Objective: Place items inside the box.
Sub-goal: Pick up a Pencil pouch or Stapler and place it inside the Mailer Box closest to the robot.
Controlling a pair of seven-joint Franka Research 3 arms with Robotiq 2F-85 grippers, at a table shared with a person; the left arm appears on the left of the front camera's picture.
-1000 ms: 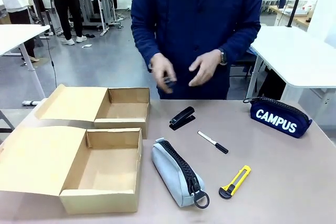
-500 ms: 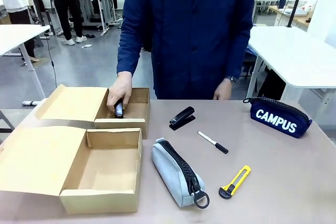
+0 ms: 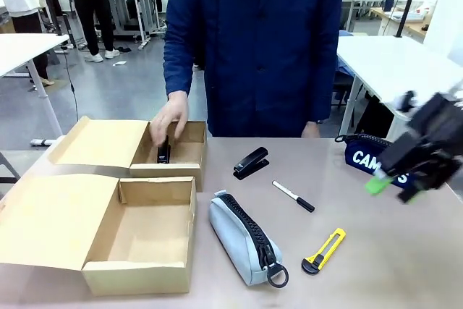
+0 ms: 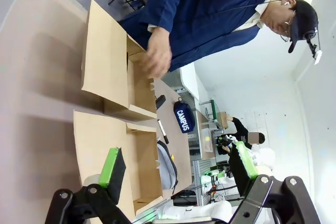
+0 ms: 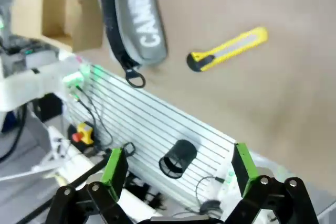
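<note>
Could knock the navy pencil case (image 3: 359, 156) at two o'clock askew if lowered carelessly with right gripper (image 3: 391, 187) spread wide, empty.

Bright, even indoor light from overhead fills the room. In the front view the table (image 3: 405, 265) is evenly lit, with only soft, faint shadows beside the near box (image 3: 137, 276) and under the grey pencil case (image 3: 242, 240). Most of that view is sharp, but the right gripper (image 3: 393, 187), at the right, is smeared by motion blur. The right wrist view is blurred throughout: the utility knife (image 5: 228, 48) and the lettering on the grey pencil case look soft. The left wrist view is sharp, bent by the wide lens toward its edges, with a pale wall (image 4: 247, 72) washed nearly white.
</note>
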